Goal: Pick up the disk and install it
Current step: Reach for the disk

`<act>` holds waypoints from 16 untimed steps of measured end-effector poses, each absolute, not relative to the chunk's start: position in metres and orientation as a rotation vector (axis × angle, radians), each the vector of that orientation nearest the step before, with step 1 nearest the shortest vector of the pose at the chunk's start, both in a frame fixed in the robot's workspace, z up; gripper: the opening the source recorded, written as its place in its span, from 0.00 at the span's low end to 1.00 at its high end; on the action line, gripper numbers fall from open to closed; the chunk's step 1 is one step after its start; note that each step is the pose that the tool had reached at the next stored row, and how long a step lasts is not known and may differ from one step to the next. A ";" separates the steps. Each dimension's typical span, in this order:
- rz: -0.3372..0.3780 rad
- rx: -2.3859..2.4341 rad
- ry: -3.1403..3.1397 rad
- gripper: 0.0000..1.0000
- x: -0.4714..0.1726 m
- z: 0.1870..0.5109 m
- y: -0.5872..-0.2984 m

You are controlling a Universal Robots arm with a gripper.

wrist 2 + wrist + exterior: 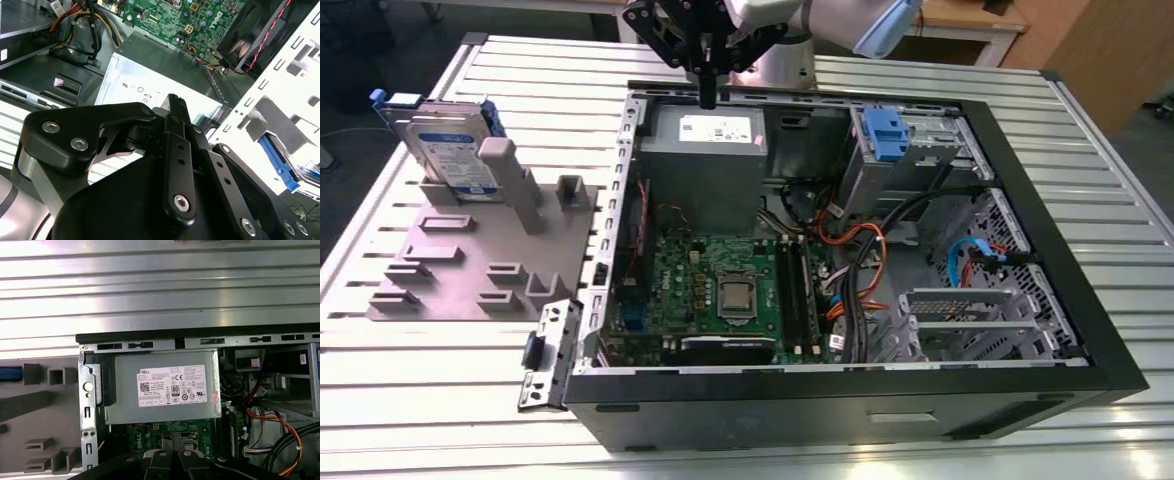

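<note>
1. The gripper (707, 97) hangs over the far rim of the open computer case (854, 400), directly above the power-supply box (704, 150).
2. Tool state: the fingers (177, 107) are closed tip against tip, with nothing held between them. This is seen in the exterior view and in the second wrist view.
3. The disk (447, 150) stands on edge in the grey fixture plate (467, 250), outside the case on the exterior view's left. It is well apart from the gripper and untouched.
4. The drive cage (914, 150) sits inside the case, to the exterior view's right of the power-supply box, with its blue latch facing up.
5. Case and fixture plate both rest on the slatted metal table (427, 400).
</note>
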State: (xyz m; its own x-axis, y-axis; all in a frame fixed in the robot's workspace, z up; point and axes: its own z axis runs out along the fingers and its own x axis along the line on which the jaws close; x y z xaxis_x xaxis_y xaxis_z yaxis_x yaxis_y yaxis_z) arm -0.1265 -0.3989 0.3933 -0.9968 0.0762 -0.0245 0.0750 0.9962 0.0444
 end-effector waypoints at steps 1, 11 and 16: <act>0.068 0.118 3.112 0.11 -0.127 0.393 -0.399; 0.068 0.118 3.113 0.11 -0.129 0.393 -0.399; 0.068 0.118 3.112 0.11 -0.130 0.393 -0.399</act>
State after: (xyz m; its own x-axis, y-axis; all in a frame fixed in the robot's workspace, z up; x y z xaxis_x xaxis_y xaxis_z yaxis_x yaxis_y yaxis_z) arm -0.1297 -0.3989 0.3933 -0.9968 0.0763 -0.0245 0.0752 0.9962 0.0444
